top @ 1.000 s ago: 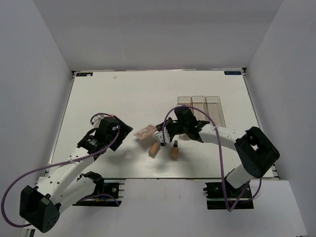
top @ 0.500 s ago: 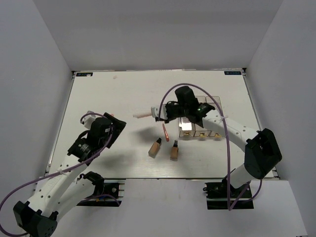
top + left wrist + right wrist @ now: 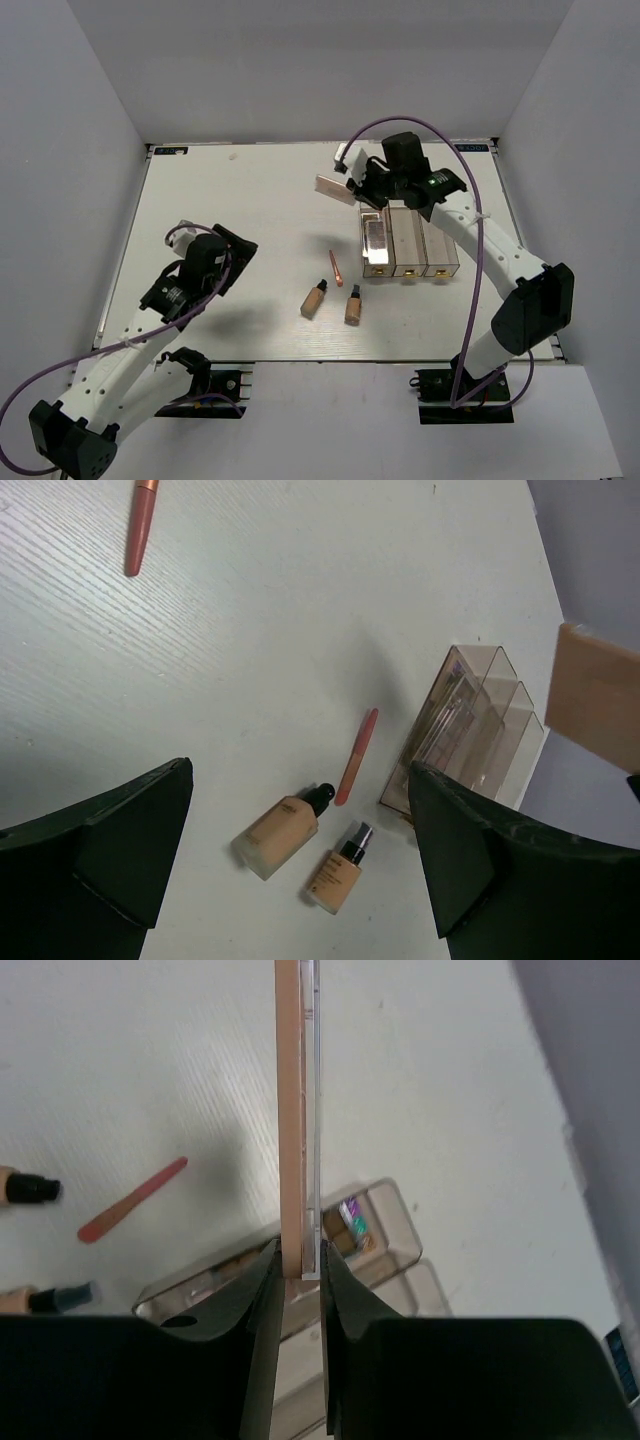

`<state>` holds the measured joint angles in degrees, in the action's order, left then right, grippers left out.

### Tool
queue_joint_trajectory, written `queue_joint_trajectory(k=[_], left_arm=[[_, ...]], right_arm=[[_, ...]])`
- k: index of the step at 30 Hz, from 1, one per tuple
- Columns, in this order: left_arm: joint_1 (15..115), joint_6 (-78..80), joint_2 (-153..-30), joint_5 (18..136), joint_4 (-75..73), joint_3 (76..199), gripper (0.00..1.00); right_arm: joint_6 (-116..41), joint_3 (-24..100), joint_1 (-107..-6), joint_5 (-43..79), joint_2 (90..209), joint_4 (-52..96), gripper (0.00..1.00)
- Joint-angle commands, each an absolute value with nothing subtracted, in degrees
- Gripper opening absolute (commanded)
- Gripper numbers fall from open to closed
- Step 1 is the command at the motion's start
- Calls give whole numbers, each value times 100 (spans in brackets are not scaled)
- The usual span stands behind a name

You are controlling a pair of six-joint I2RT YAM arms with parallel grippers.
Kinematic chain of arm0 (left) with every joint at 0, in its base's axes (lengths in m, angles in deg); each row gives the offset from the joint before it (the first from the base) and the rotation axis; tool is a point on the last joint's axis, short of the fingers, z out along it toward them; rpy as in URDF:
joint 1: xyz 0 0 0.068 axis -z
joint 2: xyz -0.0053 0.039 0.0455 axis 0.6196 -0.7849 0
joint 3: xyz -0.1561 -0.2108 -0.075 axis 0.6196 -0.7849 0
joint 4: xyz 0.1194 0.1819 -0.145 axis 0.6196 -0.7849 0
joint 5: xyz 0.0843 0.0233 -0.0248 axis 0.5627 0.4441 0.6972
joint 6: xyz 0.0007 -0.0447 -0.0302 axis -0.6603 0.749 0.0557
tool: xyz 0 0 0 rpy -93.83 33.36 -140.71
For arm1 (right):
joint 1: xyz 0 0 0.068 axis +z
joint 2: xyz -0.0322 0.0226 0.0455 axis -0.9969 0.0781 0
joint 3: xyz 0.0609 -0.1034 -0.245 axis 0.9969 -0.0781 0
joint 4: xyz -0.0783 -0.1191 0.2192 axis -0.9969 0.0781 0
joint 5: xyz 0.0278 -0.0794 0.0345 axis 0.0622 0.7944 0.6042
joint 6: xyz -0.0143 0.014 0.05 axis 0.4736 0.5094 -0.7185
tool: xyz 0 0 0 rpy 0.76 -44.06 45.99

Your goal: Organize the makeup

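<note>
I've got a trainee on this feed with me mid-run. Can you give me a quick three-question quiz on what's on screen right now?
1. True or false: the right gripper is shut on a palette, held clear of the table.
2. Multiple choice: the two beige bottles are A) standing upright, B) lying on their sides on the table, C) stacked on each other.
3. Fill in: the left gripper has its fingers ____, with nothing between them.

Key: 1 true; 2 B; 3 open.
</note>
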<state>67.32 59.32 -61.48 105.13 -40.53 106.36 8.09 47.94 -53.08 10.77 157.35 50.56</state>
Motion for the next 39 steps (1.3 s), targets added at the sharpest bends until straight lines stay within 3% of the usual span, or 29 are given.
queue_joint_trajectory(k=[1, 9, 39], left_arm=[[6711, 5803, -6212, 10356, -3752, 10632, 98], [6711, 5575, -6546, 9969, -3382, 10614, 98], [6711, 5522, -6388, 9723, -3365, 10360, 98]], right_arm=[[117, 4863, -5476, 1665, 15568, 5711, 0], [-674, 4529, -5660, 2078, 15480, 6020, 0], [-2616, 3676, -5854, 3617, 15532, 5000, 0]])
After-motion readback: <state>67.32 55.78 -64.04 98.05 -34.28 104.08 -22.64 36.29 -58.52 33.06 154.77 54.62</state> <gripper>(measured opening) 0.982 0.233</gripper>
